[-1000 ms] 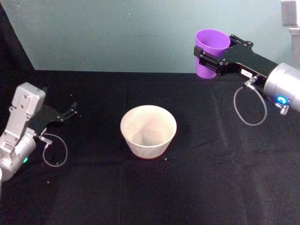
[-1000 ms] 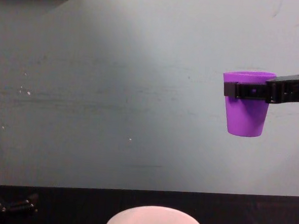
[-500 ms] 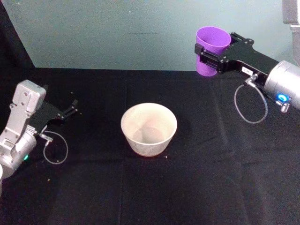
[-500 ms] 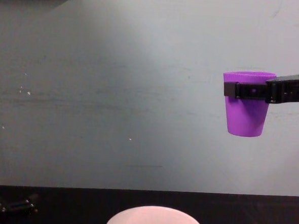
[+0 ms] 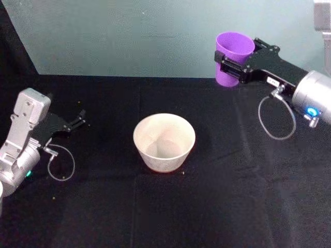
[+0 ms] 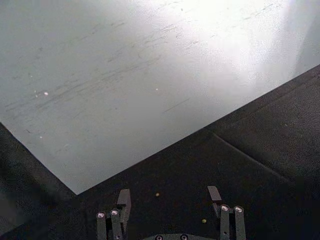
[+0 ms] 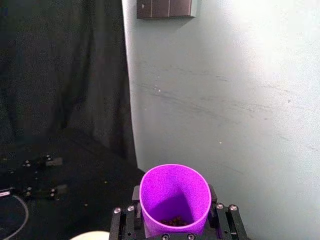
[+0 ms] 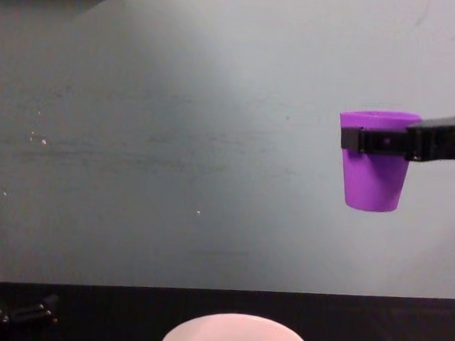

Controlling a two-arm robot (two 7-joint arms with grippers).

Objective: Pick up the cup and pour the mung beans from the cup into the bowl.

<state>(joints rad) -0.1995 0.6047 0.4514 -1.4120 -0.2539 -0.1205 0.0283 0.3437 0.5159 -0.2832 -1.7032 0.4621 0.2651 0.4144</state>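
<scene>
The right claw (image 5: 229,64) squeezes tight around the cup (image 5: 235,45) at the upper right, well apart from the bowl (image 5: 155,160) mid-desk (image 5: 232,196), so tipping now would likely spill the mung beans (image 7: 173,220) on the desk, while the left claw (image 5: 78,121) sits far left, fingers spread.

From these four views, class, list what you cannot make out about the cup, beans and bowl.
Beans: right wrist view, the cup wall hides all but a dark patch at the bottom, so no amount.
Bowl: chest view, the bottom edge cuts it off below the rim.
Speck beside the bowl: head view, too small to tell if it is a bean.
</scene>
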